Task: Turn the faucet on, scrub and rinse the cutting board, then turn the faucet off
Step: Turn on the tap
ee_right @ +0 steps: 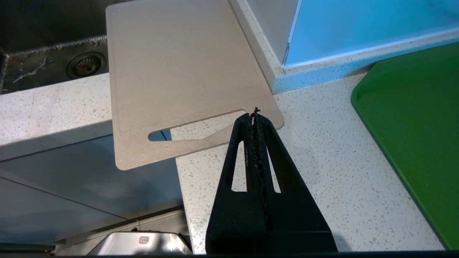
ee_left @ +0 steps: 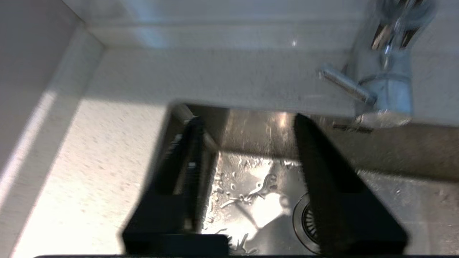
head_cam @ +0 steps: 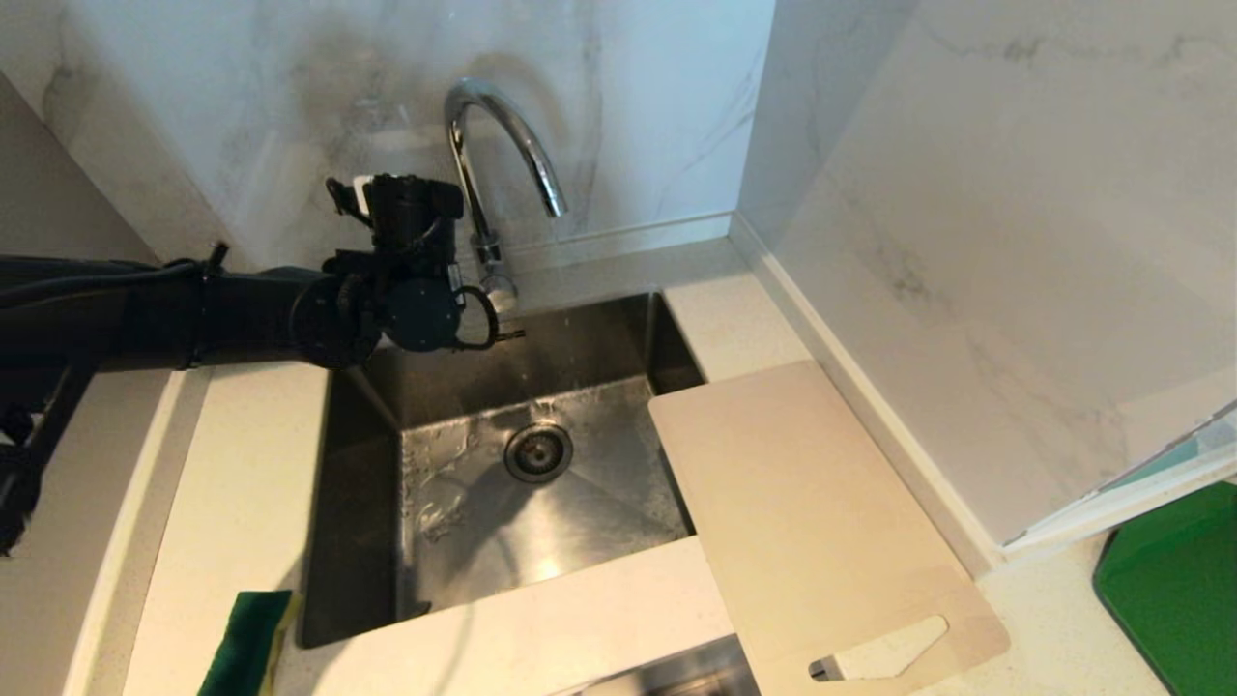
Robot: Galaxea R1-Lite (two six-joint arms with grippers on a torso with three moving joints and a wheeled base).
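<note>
Left gripper (ee_left: 247, 179), fingers spread with nothing between them, poised over the rear left corner of the sink (head_cam: 367, 483) and just beside the base of the faucet (head_cam: 503, 145). Seen from the left wrist, the two dark fingers (ee_left: 322, 168) frame wet steel and the drain (ee_left: 304, 218); the faucet's thin side lever (ee_left: 344, 84) lies off to one side of the open jaws and beyond the fingertips, not yet between them. The lever's long axis runs out sideways from the chrome base toward this gripper. That offset is the relation on which the coming move turns: judged from here, the gripper must shift toward the faucet base to bring a finger against the lever. No stream is seen falling from the spout, though the sink floor is wet. The left arm is plainly the nearer one.

Right gripper (ee_right: 255, 116), fingers pressed together and empty, parked above the speckled counter (ee_right: 322, 161) near the handle-slot end of the cutting board (head_cam: 812, 503). The board lies flat, bridging the right rim of the sink and the counter, its long axis running from the sink toward the robot. A green-and-yellow sponge (head_cam: 253, 643) rests on the near left counter; a green mat (head_cam: 1179, 580) lies at far right.
</note>
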